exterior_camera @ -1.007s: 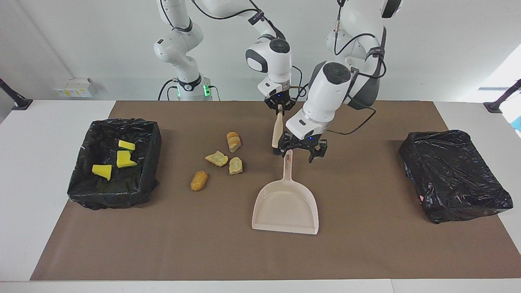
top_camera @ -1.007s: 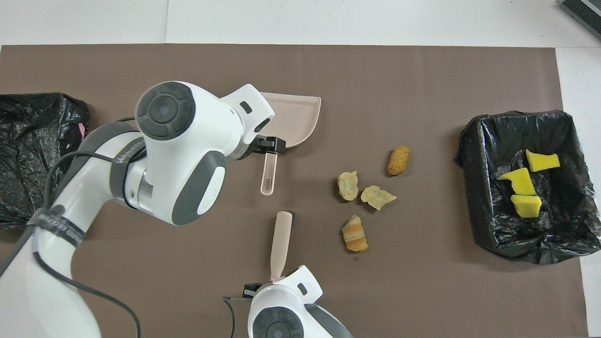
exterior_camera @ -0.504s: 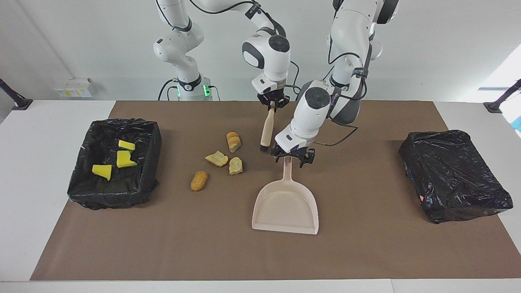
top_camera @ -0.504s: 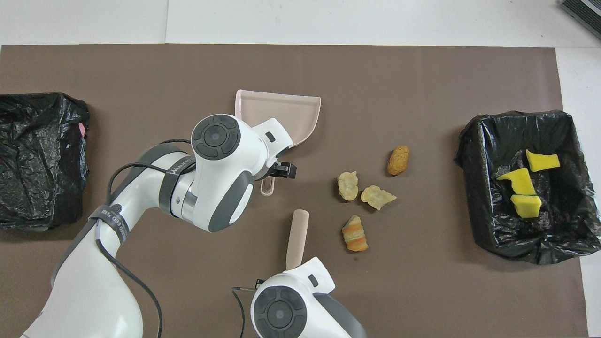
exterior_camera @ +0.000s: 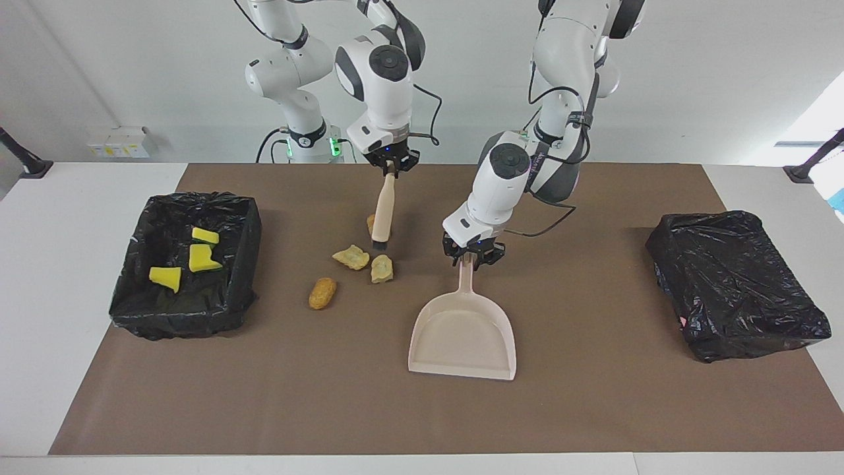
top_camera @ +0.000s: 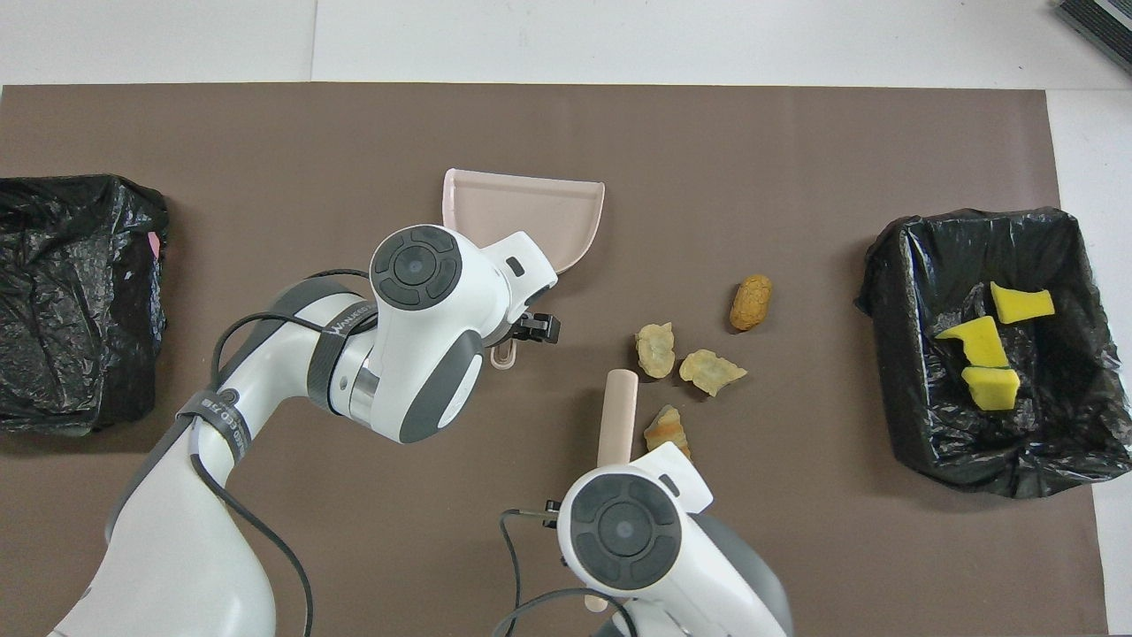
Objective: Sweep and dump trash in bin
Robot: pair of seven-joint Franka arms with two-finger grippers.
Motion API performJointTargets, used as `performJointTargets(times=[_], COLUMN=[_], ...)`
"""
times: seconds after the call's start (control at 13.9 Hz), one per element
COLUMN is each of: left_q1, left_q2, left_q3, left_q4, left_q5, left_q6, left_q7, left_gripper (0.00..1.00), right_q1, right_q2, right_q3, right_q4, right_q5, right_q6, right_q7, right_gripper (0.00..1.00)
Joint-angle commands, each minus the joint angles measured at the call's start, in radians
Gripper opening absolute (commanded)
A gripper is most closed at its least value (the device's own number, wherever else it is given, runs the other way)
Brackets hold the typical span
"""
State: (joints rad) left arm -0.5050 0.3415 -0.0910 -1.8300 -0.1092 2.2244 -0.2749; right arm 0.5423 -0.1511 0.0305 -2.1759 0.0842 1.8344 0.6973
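Note:
Several tan bread chunks (exterior_camera: 351, 256) (top_camera: 711, 372) lie loose on the brown mat. Three yellow sponge scraps (exterior_camera: 201, 258) (top_camera: 982, 341) lie in the black-lined bin (exterior_camera: 241, 264) (top_camera: 887, 292) at the right arm's end. My right gripper (exterior_camera: 391, 169) is shut on the beige brush (exterior_camera: 384, 204) (top_camera: 617, 414), which hangs bristles down over the chunk nearest the robots (exterior_camera: 370, 223) (top_camera: 665, 428). My left gripper (exterior_camera: 469, 258) (top_camera: 522, 334) is closing on the handle of the beige dustpan (exterior_camera: 461, 330) (top_camera: 531, 208), which lies flat on the mat.
A second bin (exterior_camera: 735, 284) (top_camera: 75, 301) wrapped in black plastic sits at the left arm's end of the table. The brown mat (exterior_camera: 593, 409) covers most of the white tabletop.
The right gripper carried the brush toward the right arm's end, over the bread chunks. The left gripper came down onto the dustpan handle and began to close on it.

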Motion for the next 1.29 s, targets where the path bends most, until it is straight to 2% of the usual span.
performJointTargets(times=[0.0,0.07,0.22,0.36,0.5,0.79,1.01,1.22], left_q1=[-0.021,-0.018,-0.015,-0.007,-0.001,0.032,0.098,0.135], left_q2=[-0.018,-0.018,-0.019,-0.045,-0.071,-0.110,-0.116,-0.128], left_q3=[0.019,0.017,0.023,0.027,0.033,0.039,0.039,0.040], left_q4=[-0.023,-0.020,-0.005,0.003,0.002,-0.027,-0.044,-0.074], left_q5=[-0.010,-0.010,0.005,0.084,0.115,0.157,0.157,0.157], left_q6=[-0.006,-0.008,-0.040,-0.078,-0.120,-0.166,-0.184,-0.190], left_q7=[0.002,0.003,0.011,0.029,0.107,0.198,0.420,0.583], left_gripper=[0.15,0.00,0.00,0.00,0.00,0.00,0.00,0.00], right_q1=[-0.134,-0.190,-0.327,-0.448,-0.546,-0.567,-0.564,-0.518], right_q2=[-0.041,-0.050,-0.047,-0.038,-0.018,0.002,0.074,0.087], right_q3=[0.009,0.011,0.012,0.012,0.012,0.014,0.014,0.016], right_q4=[-0.021,-0.024,-0.039,-0.054,-0.076,-0.143,-0.168,-0.180], right_q5=[-0.024,-0.024,-0.024,-0.024,-0.024,-0.026,-0.026,-0.024], right_q6=[-0.036,-0.044,-0.027,0.031,0.083,0.227,0.337,0.358], right_q7=[-0.173,-0.265,-0.442,-0.644,-0.793,-0.848,-0.851,-0.829], right_gripper=[0.00,0.00,0.00,0.00,0.00,0.00,0.00,0.00])
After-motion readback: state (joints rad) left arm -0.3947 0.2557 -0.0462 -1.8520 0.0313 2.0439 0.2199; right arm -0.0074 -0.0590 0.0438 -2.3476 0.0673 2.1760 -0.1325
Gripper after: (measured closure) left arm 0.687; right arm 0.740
